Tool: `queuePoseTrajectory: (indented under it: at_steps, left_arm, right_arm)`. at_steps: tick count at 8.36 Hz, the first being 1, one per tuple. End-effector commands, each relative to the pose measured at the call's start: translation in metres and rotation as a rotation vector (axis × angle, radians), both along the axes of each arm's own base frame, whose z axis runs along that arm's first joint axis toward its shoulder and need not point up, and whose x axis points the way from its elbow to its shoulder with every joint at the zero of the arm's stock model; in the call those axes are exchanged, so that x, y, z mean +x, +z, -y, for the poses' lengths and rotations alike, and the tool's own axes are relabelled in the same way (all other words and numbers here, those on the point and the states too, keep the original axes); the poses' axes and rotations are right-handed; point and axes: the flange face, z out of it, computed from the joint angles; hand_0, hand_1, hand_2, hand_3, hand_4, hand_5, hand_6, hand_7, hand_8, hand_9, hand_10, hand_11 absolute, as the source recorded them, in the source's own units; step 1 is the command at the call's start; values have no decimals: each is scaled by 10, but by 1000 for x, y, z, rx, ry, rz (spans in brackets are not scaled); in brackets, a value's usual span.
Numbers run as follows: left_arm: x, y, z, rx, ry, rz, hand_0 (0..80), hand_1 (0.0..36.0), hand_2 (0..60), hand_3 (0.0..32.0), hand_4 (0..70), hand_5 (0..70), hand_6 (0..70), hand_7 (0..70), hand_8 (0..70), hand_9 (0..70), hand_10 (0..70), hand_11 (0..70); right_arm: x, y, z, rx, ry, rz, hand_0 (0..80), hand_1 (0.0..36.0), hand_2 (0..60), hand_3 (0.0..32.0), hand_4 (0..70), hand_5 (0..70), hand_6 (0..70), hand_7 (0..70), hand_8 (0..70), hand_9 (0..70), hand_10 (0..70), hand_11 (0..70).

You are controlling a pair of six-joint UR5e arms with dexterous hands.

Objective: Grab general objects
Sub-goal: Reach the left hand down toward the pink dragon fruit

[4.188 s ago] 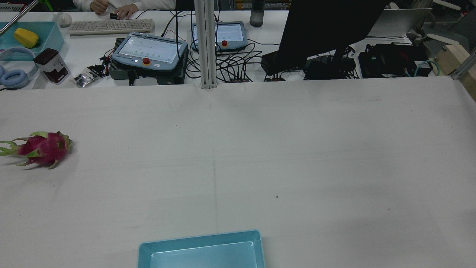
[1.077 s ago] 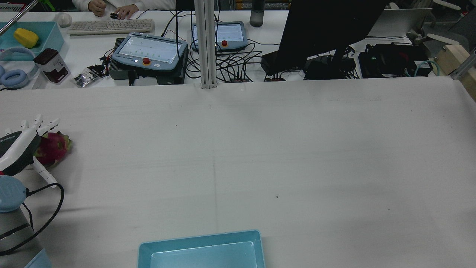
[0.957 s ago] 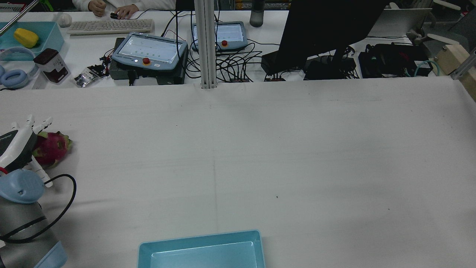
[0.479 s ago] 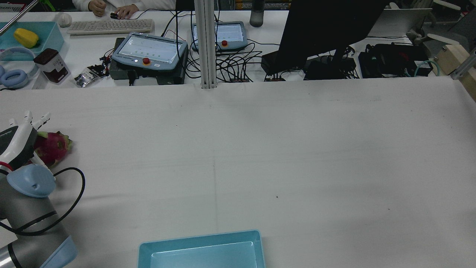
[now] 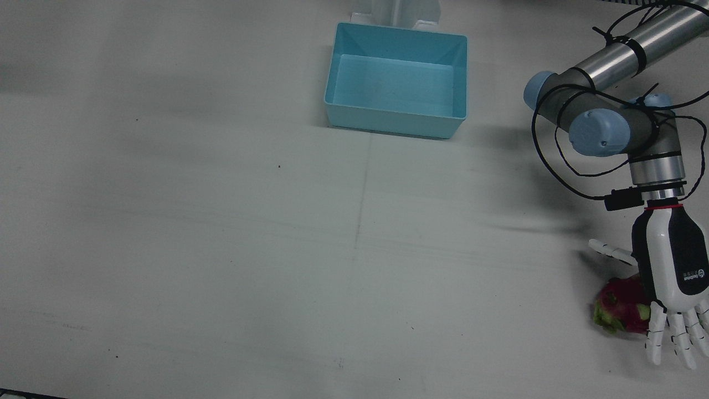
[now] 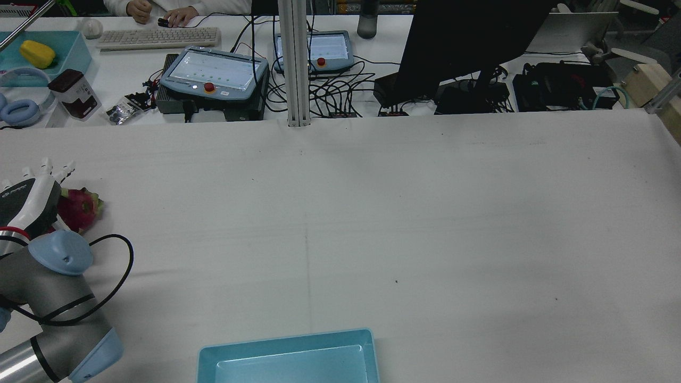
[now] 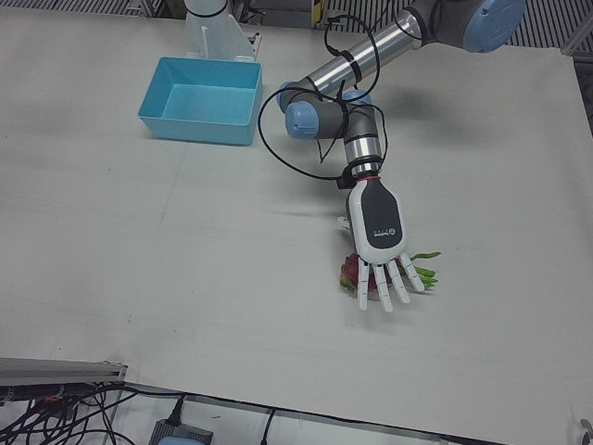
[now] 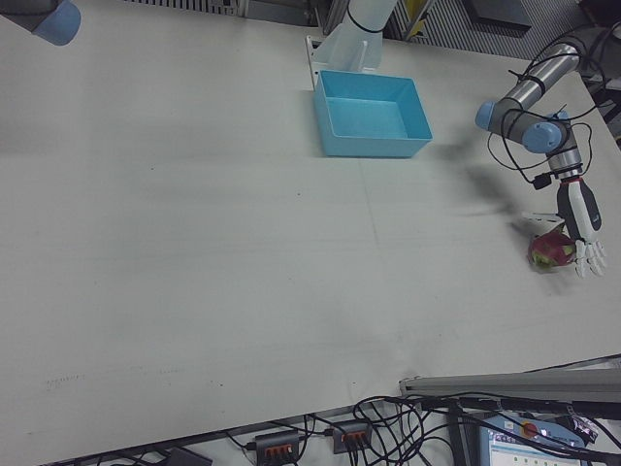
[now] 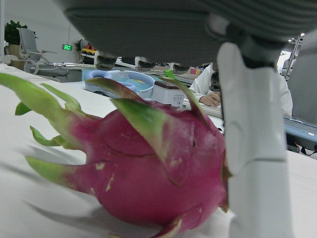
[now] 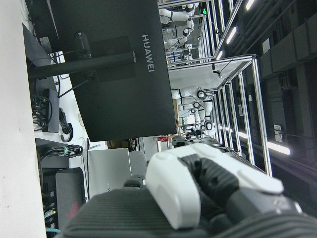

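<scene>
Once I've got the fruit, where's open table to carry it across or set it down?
The white table is bare from the magenta dragon fruit to the light blue plastic bin, and across the whole half beyond the bin, which is itself empty. The only crowding is at the fruit, under the left hand.

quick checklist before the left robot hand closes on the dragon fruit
1. Left robot hand over the dragon fruit: ok.
2. Fingers spread, not yet curled round the fruit: ok.
3. Thumb beside the fruit, as the left hand view shows: ok.
4. Fruit lying on the table: ok.
5. Blue bin holds nothing: ok.
6. Palm touching the fruit: cannot tell.
</scene>
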Motion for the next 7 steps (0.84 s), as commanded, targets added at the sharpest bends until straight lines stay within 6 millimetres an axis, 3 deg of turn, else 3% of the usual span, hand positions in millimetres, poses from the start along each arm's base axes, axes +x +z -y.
queuePoseTrajectory:
  at_steps: [1,3,5,6,7]
  left_arm:
    - [5,22,7,-5,-12,18,580,218,0,158,31,0,0,0,0,0,7,36]
    - [7,39,9,-8,-14,27,606,243,0,150,42,0,0,0,0,0,11,44]
    - [8,37,11,6,-29,35,605,247,1,122,43,7,0,0,0,0,7,37]
    - [10,36,12,6,-28,38,617,268,53,0,0,700,0,0,0,0,5,35]
    - [11,38,13,2,-27,44,670,340,238,0,0,700,6,4,0,0,18,60]
  right_arm:
    - [0,0,0,0,2,0,0,0,0,0,0,0,0,0,0,0,0,0]
    - [0,0,0,0,0,0,0,0,0,0,0,0,0,0,0,0,0,0]
    - [0,0,0,0,0,0,0,0,0,0,0,0,0,0,0,0,0,0]
    - [0,0,0,0,0,0,0,0,0,0,0,0,0,0,0,0,0,0]
    - [0,0,0,0,0,0,0,0,0,0,0,0,0,0,0,0,0,0]
